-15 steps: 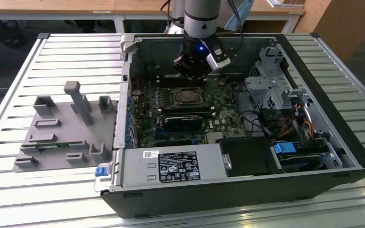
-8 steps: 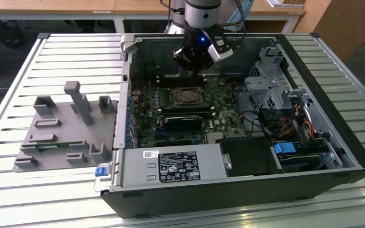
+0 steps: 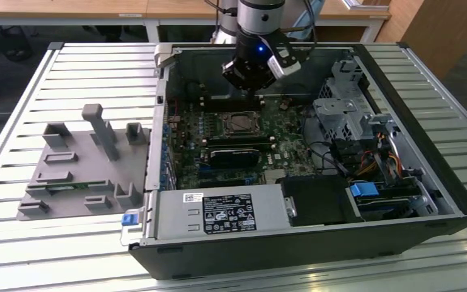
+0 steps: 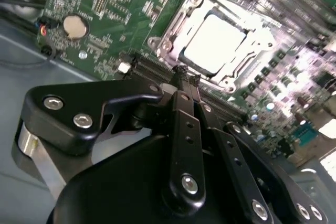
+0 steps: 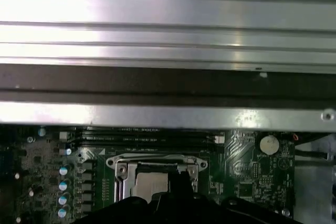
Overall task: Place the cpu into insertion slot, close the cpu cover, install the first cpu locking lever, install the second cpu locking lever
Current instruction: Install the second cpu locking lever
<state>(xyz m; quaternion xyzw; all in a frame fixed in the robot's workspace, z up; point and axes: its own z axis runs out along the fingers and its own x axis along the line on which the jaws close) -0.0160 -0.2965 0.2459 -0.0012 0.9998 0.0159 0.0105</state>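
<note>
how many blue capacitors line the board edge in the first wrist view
4, in one line on the green board beside the cpu cover: blue capacitors at and. More may be hidden past the picture's edge.

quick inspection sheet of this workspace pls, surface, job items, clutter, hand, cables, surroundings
surface: slatted metal table carrying an open computer case.
job's things: cpu lies in the insertion slot on the green board; cpu cover lies flat around it. Levers too small to judge.
clutter: grey fixture tray on the exterior view's left of the case; nothing loose seen on the board.
grippers: hand shut and holding nothing, tips beside the socket edge in the second wrist view.
cables: bundle by the drive cage, on the exterior view's right.
surroundings: wooden desks behind the table.
</note>
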